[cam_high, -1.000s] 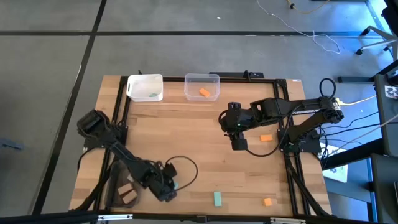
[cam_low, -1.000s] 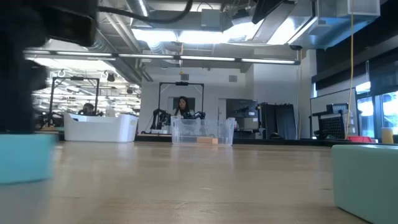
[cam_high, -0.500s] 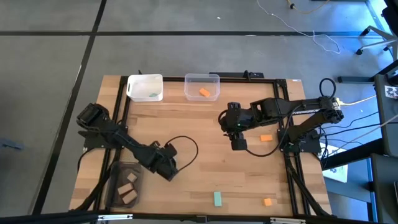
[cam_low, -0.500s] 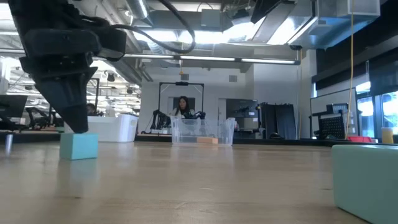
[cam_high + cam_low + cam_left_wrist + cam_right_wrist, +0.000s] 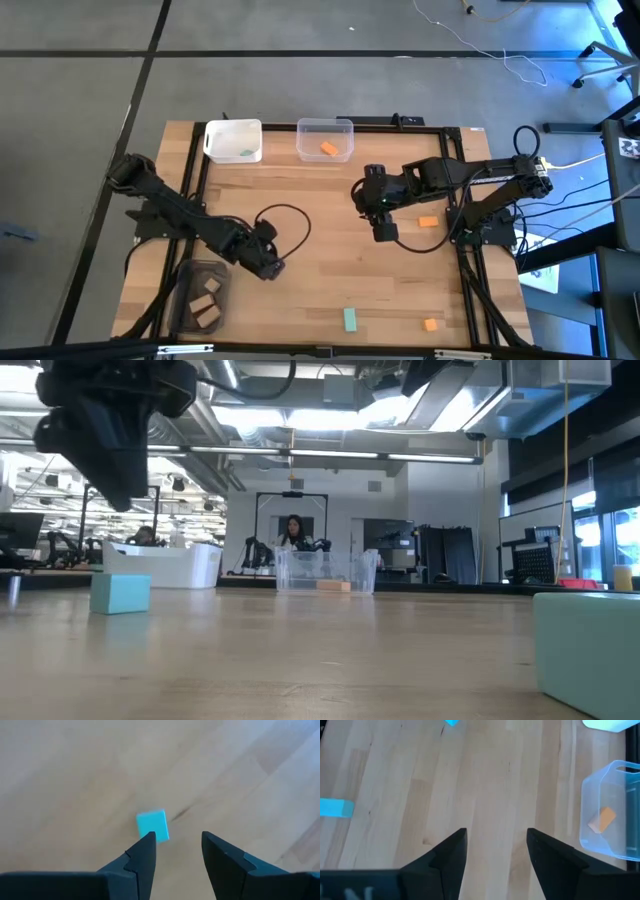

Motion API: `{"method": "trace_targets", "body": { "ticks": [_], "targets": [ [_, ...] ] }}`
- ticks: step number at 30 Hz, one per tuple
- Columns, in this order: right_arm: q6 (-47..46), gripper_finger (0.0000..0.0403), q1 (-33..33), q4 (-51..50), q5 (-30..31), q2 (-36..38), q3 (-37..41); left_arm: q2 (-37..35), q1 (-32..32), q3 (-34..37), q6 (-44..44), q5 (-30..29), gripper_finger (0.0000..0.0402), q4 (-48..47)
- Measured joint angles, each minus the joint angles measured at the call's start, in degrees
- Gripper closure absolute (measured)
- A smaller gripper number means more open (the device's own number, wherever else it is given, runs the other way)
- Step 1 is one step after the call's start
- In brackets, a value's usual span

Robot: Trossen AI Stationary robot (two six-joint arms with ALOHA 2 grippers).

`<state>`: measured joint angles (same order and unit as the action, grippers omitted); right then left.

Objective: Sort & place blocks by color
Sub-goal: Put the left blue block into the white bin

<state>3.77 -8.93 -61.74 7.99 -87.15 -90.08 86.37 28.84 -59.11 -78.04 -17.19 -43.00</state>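
A: Where is the teal cube [image 5: 153,825]?

B: On the bare bench [image 5: 320,210], left of centre, resting flat. The left end effector [image 5: 177,852] hangs just above it with its fingers apart and nothing between them; the cube lies beyond the tips, clear of both.

A: And from bench height?

B: The cube [image 5: 120,593] sits alone on the wood, with the dark left end effector [image 5: 115,420] raised over it, not touching.

A: Other blocks?

B: A teal bar [image 5: 350,319] lies near the front edge, with 1 orange block [image 5: 430,324] to its right. Another orange block [image 5: 428,222] lies by the right arm. 1 orange block [image 5: 328,148] is in the clear bin [image 5: 325,127], 1 teal block [image 5: 246,153] is in the white bin [image 5: 232,128], and 3 tan blocks [image 5: 207,300] are in the dark bin [image 5: 183,290] at the front left.

A: The right arm?

B: The right end effector [image 5: 384,230] hovers right of centre over bare wood, fingers spread wide and empty.
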Motion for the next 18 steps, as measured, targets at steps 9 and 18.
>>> {"method": "trace_targets", "body": {
  "ticks": [9, 18],
  "targets": [
    [4.3, 0.0196, 0.0, 0.5, -10.4, 0.0, 0.0, 1.6, 0.0, 0.0, -4.2, 3.2, 0.0253, -0.3],
    [4.0, 0.0196, 0.0, 0.8, -17.1, 0.0, 0.0, 1.6, -0.1, -0.1, -4.1, 1.9, 0.0252, -0.3]
  ]
}}
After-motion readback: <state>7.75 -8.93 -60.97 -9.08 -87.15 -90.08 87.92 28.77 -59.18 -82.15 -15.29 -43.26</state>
